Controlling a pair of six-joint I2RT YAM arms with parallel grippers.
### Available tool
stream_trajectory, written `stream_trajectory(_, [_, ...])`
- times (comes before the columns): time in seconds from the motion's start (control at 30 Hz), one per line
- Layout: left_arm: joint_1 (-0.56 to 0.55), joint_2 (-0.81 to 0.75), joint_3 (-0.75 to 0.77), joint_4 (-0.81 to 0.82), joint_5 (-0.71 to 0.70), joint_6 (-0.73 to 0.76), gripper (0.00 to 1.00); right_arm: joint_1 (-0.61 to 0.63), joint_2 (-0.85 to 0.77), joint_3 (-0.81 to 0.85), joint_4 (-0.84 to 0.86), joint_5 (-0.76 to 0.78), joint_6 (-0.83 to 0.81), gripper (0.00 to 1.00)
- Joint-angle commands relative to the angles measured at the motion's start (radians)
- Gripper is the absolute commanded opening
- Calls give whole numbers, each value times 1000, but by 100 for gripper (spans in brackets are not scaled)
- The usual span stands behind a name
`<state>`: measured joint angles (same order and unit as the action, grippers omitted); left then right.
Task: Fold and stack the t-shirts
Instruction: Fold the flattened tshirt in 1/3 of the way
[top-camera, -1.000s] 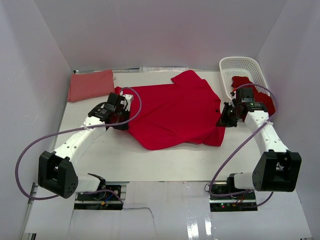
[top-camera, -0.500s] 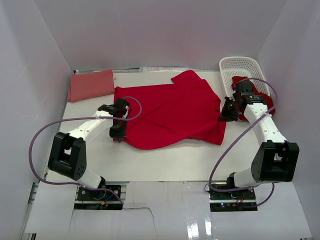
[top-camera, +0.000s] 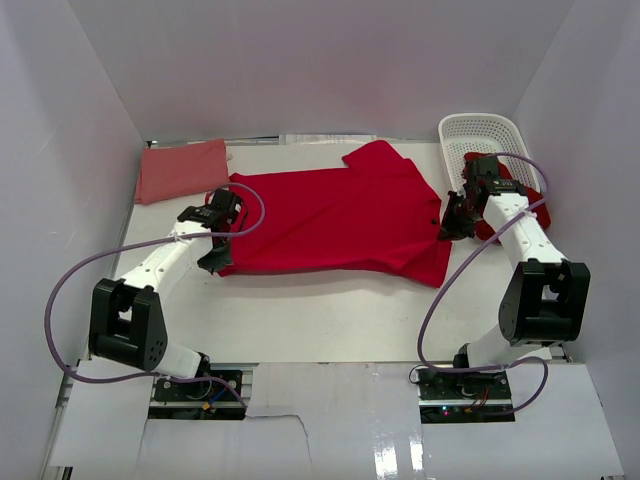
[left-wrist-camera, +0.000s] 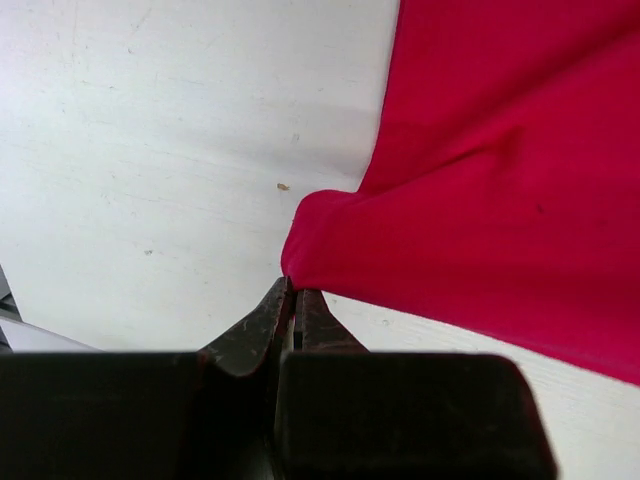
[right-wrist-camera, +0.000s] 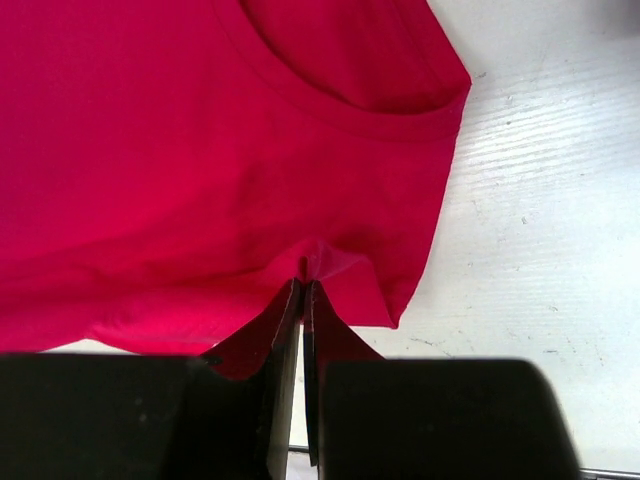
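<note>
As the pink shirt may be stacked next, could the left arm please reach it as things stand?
Probably: the pink shirt lies close with nothing between, but the left hand is shut on the red shirt.

High rear view of whole table (top-camera: 330, 315); wrist views close on opposite t-shirt (top-camera: 340, 220) edges.

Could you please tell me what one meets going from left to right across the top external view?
Folded salmon-pink t-shirt → left gripper → spread red t-shirt → right gripper → white basket.
</note>
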<state>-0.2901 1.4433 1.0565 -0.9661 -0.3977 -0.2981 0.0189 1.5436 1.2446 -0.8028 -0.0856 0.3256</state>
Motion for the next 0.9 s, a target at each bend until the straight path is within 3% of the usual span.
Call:
stream_trajectory(0.0, [0, 5, 23, -3, -46, -7, 0, -7, 9, 59, -18, 14, -2, 8])
stream_trajectory(0.27, [14, 63, 16, 17, -72, -6, 0, -7, 12, 65, 30, -14, 26, 8])
stream_trajectory(0.87, [46, 147, 109, 44, -40, -13, 0, 41, 93, 133, 85, 122, 50, 8])
